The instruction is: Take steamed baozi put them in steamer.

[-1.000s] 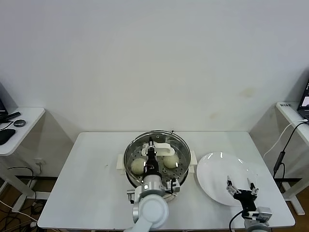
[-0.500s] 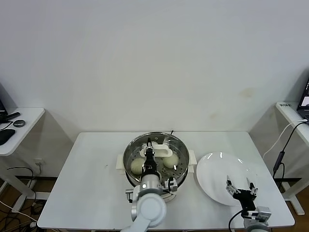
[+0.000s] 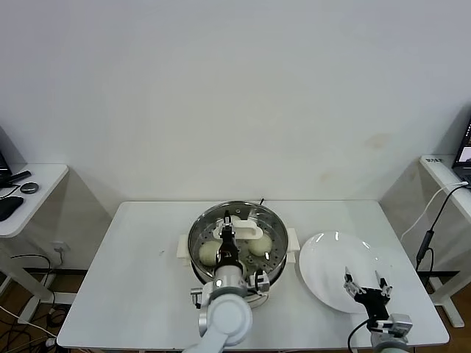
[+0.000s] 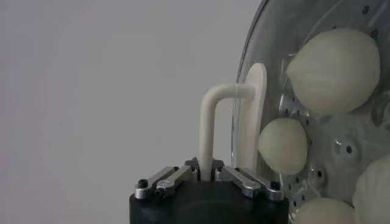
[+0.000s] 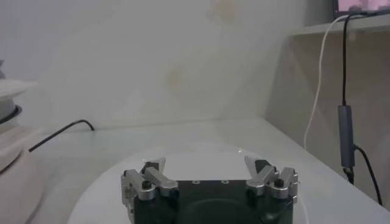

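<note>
a lab: bare white wall (image 3: 235,88), plain white desks (image 3: 147,272), loose cables (image 3: 434,220).

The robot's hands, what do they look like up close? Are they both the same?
Yes, they match. The left hand and right hand each have a chunky black body with short silvery metal fingers fastened by small dark screws. In the head view, the left arm ends in a rounded silver-grey wrist, with thin black cables beside it.

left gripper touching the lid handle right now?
Touching. In the left wrist view the left gripper is shut on the white lid handle; the handle's leg runs straight down between the closed fingers, no gap visible.
</note>
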{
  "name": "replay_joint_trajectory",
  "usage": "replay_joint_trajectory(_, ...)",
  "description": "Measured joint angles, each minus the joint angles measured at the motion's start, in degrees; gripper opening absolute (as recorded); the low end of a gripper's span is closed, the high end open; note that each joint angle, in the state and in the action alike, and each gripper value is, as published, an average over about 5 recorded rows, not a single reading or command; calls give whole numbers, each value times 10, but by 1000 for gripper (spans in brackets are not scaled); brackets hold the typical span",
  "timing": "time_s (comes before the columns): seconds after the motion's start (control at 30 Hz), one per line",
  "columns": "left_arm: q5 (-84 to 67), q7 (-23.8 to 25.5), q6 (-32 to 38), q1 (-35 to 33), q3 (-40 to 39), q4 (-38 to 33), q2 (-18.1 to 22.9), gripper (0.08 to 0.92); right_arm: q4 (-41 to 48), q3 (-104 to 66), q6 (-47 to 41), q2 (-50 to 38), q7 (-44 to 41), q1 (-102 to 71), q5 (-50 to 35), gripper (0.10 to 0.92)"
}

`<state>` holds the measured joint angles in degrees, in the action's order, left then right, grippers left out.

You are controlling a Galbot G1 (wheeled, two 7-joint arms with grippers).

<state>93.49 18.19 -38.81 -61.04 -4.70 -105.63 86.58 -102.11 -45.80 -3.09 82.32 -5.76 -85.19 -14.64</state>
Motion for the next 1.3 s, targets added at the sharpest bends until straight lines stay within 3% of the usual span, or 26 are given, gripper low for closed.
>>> replay_joint_trajectory(0.4,-13,-11,15,-25,-17,-40,-13,516,1,-1,0,1,-1,2,-1,823)
replay_joint_trajectory(0.77,-18,9,9,-57,-32,-99,-29,805,3,-6,-8,-1,0,3,-9,823)
replay_joint_trajectory(1.07,-13,19,8,-90,-27,-159,-49,823,5,-4,-11,0,4,3,-11,823)
replay_joint_trajectory(1.3,-29,6,9,-126,22,-219,-70,823,-7,3,-10,1,-1,-4,-5,823)
